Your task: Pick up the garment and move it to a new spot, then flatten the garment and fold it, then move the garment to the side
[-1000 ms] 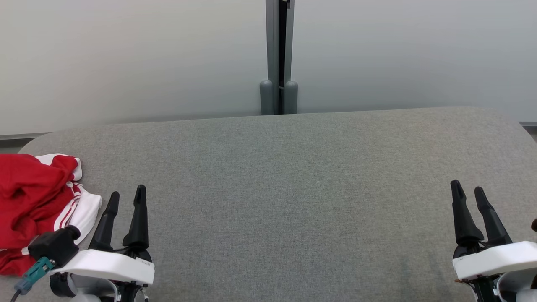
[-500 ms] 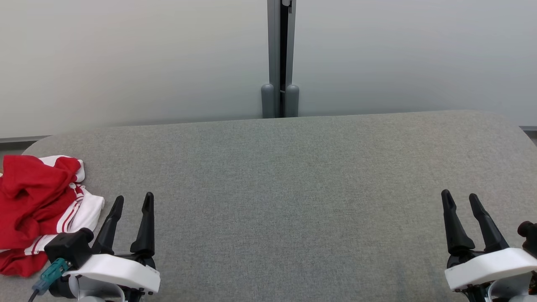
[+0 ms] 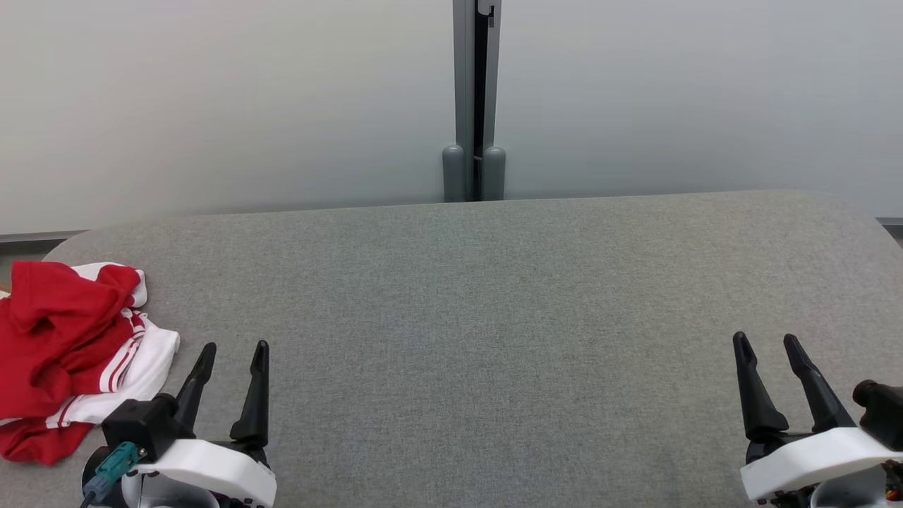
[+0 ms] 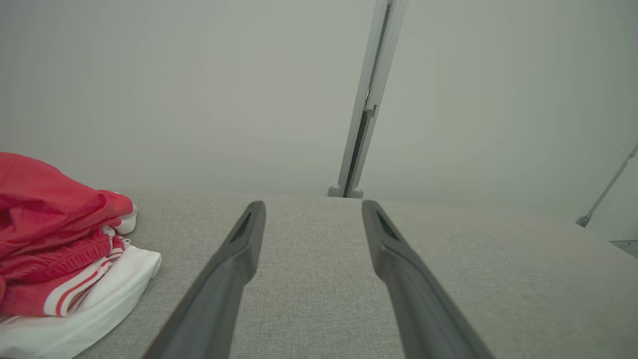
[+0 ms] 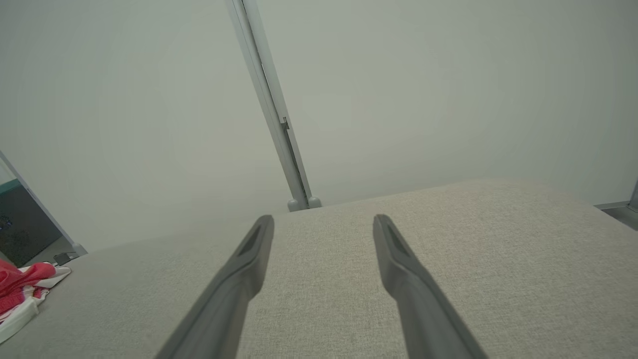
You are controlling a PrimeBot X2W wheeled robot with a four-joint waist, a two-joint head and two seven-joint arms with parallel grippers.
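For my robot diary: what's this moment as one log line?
stage: before pickup | garment: crumpled on table, left end | left jaws: open, empty, beside garment | right jaws: open, empty

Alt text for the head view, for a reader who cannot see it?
A crumpled red and white garment lies at the left edge of a grey table. The left tool and right tool, both open and empty, point up from the lower corners; a pale wall stands behind.

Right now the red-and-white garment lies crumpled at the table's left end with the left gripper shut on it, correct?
No: the left gripper stands open beside the garment, holding nothing, as the head view shows; the rest holds.
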